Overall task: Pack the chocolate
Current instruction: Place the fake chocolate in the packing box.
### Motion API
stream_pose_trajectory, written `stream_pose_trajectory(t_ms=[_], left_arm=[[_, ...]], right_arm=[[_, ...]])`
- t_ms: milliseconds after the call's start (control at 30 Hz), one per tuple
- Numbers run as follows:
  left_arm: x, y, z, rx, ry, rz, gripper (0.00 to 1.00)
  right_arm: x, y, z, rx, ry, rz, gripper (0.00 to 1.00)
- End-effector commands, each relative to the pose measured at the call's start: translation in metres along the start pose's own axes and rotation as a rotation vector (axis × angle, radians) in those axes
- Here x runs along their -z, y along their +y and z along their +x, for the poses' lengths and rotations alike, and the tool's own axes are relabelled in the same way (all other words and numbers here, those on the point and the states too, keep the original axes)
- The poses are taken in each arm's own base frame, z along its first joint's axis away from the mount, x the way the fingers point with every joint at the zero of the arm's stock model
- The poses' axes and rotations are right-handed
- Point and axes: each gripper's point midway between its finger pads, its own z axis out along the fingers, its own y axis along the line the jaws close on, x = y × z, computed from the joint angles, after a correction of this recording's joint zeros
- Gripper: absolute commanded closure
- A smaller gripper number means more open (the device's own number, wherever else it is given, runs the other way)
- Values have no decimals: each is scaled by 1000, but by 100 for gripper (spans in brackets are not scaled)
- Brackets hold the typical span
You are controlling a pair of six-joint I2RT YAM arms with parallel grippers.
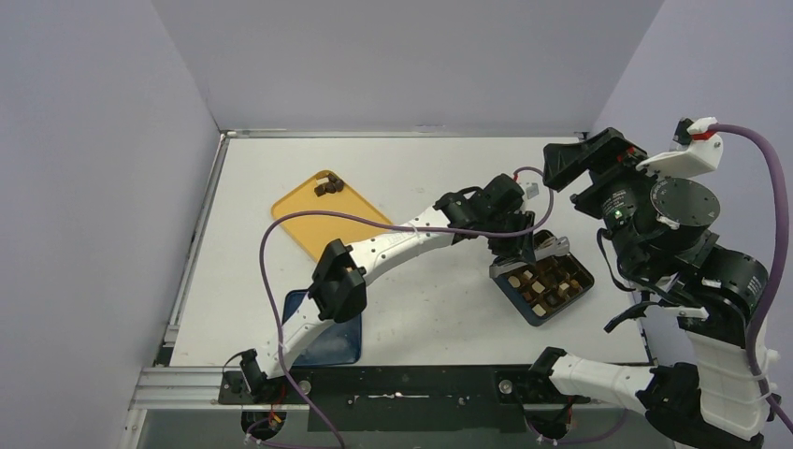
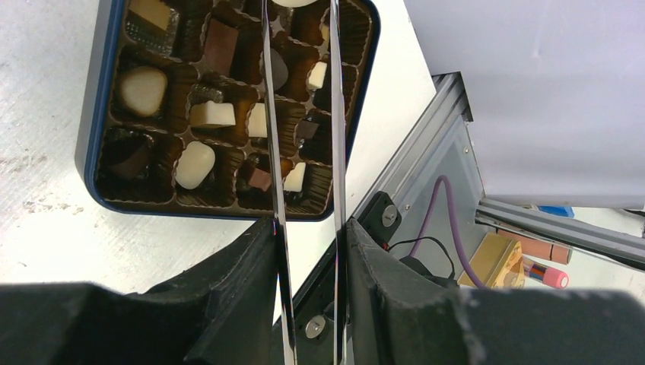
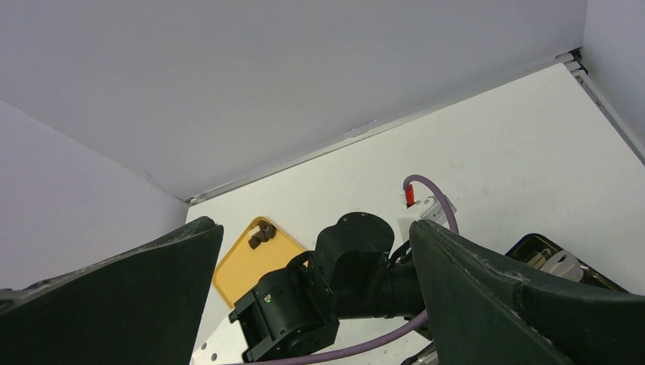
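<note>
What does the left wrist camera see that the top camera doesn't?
Only the left wrist view shows the chocolates close up, cream and brown, each in its own cup. Only the top view shows the orange tray with a few dark pieces on it, the blue lid, and the right gripper, open and off to the side. Both show the blue box and the left gripper shut on the tongs.

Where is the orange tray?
In the top view, the flat orange tray lies left on the white table, beyond the dark blue lid, with dark brown chocolates at its far corner.
</note>
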Motion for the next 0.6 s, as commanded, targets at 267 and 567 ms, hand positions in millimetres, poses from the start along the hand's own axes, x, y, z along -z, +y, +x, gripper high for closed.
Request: stream_pose_trajectory(t_ms=[267,567], left_arm=[[0,-4,-17,-15,-49,24,70],[0,1,-12,-20,-29,10,66]], right_arm=[[-4,8,-6,11,-17,-10,0],[-1,5,-12,-3,-35,-3,0]])
